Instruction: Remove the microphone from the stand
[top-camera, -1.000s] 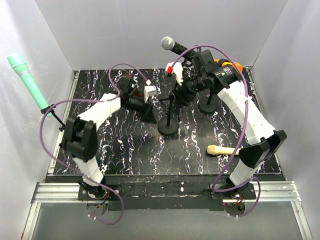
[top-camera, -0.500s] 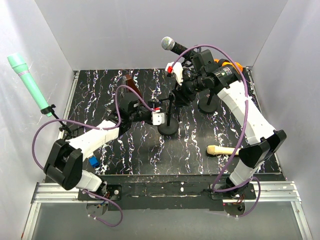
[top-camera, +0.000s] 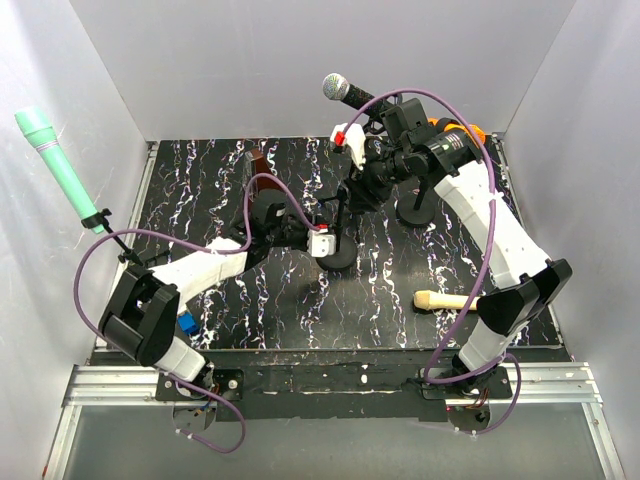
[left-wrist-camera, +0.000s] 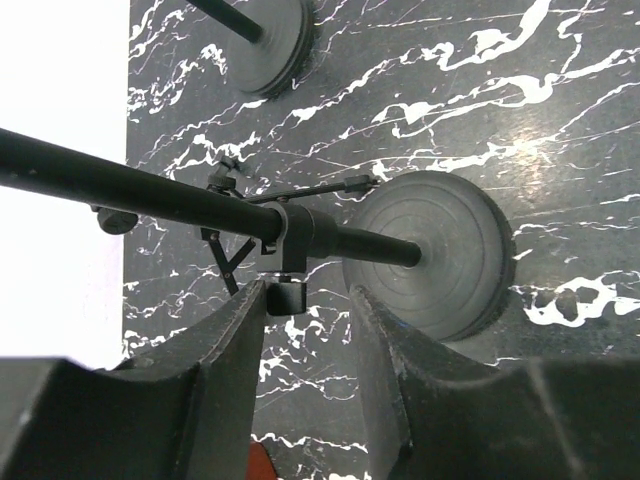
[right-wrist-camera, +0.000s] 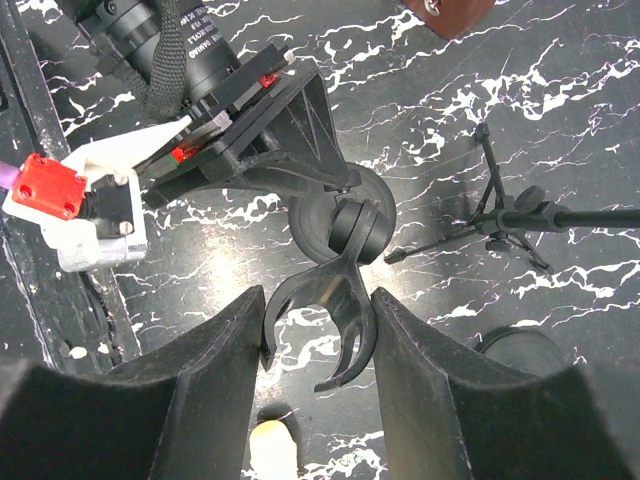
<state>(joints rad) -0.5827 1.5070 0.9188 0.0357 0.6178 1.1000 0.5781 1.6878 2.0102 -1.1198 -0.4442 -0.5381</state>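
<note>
The middle stand (top-camera: 337, 256) has a round black base (left-wrist-camera: 440, 255) and a thin pole (left-wrist-camera: 150, 190). Its C-shaped clip (right-wrist-camera: 340, 310) is empty, and my right gripper (right-wrist-camera: 318, 320) (top-camera: 352, 193) is shut on it from both sides. My left gripper (left-wrist-camera: 308, 295) (top-camera: 330, 240) is low at the pole. Its jaws are apart, with the pole's small collar knob (left-wrist-camera: 285, 297) at their tips. A cream microphone (top-camera: 440, 298) (right-wrist-camera: 272, 445) lies flat on the table at the front right. A black microphone with a silver head (top-camera: 340, 90) sits high at the back.
A teal microphone (top-camera: 45, 150) stands on a stand at the far left wall. An orange microphone (top-camera: 458, 128) and another round base (top-camera: 415, 208) are behind my right arm. A small tripod (right-wrist-camera: 510, 215), a brown object (top-camera: 258, 160) and a blue item (top-camera: 185, 322) are on the marbled table.
My left arm has moved a little closer to the middle stand's pole, its jaws narrowing. The right gripper has stayed on the clip.
</note>
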